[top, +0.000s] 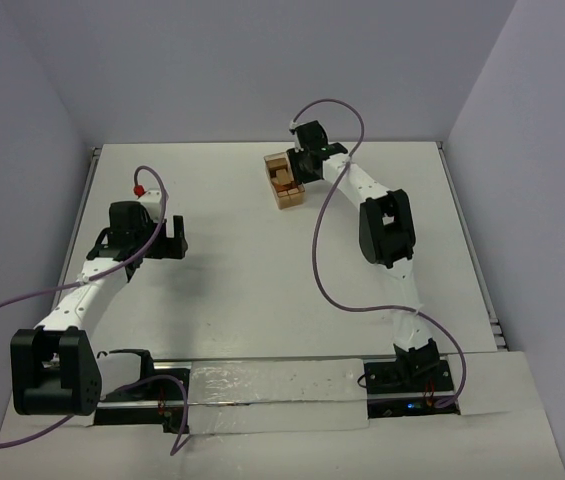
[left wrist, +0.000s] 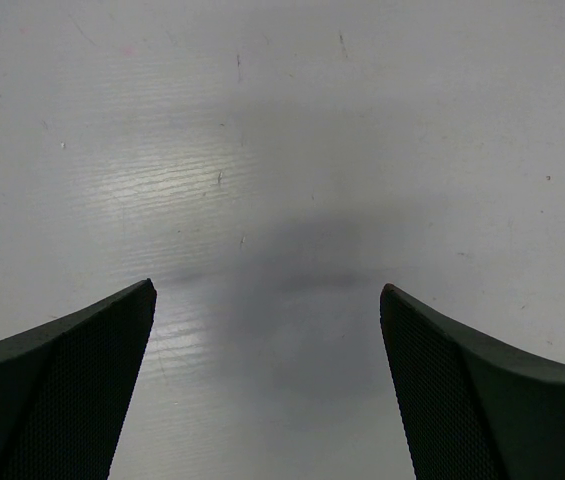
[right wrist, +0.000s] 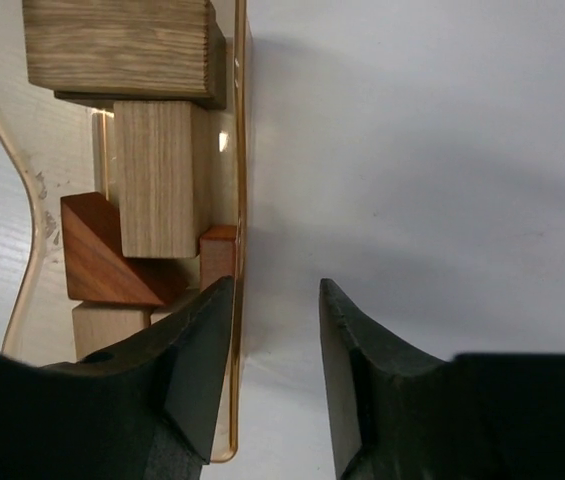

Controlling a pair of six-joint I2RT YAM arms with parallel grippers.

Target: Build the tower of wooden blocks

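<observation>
No upright wood block tower shows. The wooden blocks lie loose in an open box [top: 285, 181] at the back of the table. In the right wrist view its wall [right wrist: 239, 150] looks clear with an amber edge. Inside lie a light-tan block [right wrist: 157, 175], a reddish-brown wedge [right wrist: 102, 260], a brown block [right wrist: 117, 45] and a small reddish cube [right wrist: 219, 250]. My right gripper [right wrist: 276, 290] is open and straddles that wall, left finger inside, right finger outside; it also shows in the top view [top: 305, 165]. My left gripper [left wrist: 267, 290] is open and empty over bare table [top: 174, 240].
White table [top: 242, 280] with grey walls on three sides. Purple cables [top: 320, 240] loop over the table beside the right arm and trail off the left arm. White taped strip [top: 272, 385] along the near edge between the arm bases.
</observation>
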